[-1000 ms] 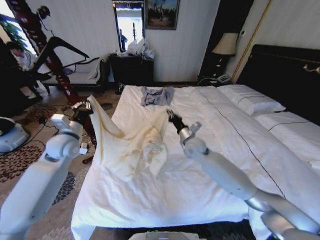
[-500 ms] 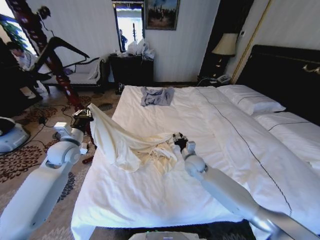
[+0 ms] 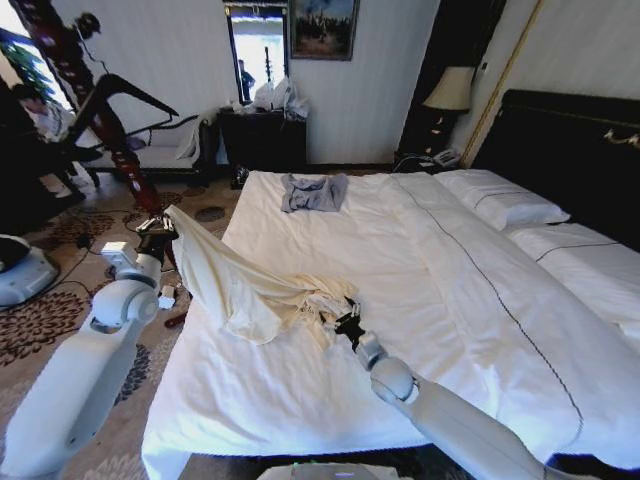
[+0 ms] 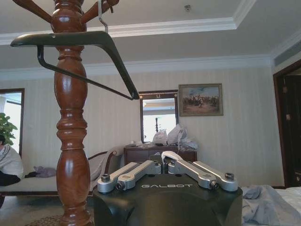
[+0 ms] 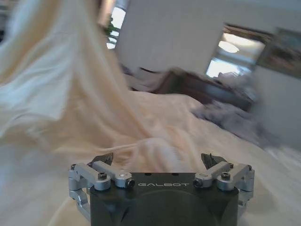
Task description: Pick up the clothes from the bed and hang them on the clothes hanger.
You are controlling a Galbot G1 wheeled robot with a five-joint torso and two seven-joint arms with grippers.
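**Right arm drew back while the left held the robe aloft**

Since 0.5 s earlier, the right gripper (image 3: 343, 325) had pulled back toward the robot along the bed (image 3: 330, 420), ending at the near edge of the bunched cream clothes (image 3: 255, 295). Its wrist view showed the fingers (image 5: 104, 160) spread apart with nothing between them, the fabric lying just ahead. The left gripper (image 3: 157, 228) stayed raised off the bed's left side, clenched on 1 end of the clothes, which sloped from it down to the heap on the sheet. In the left wrist view a sliver of cream cloth sat pinched between the closed fingers (image 4: 188, 168), and the clothes hanger (image 4: 84, 52) hung above on the red wooden post (image 4: 71, 141). By this reading, 1 arm carried the garment and most of it remained on the bed, so hanging was not yet near.
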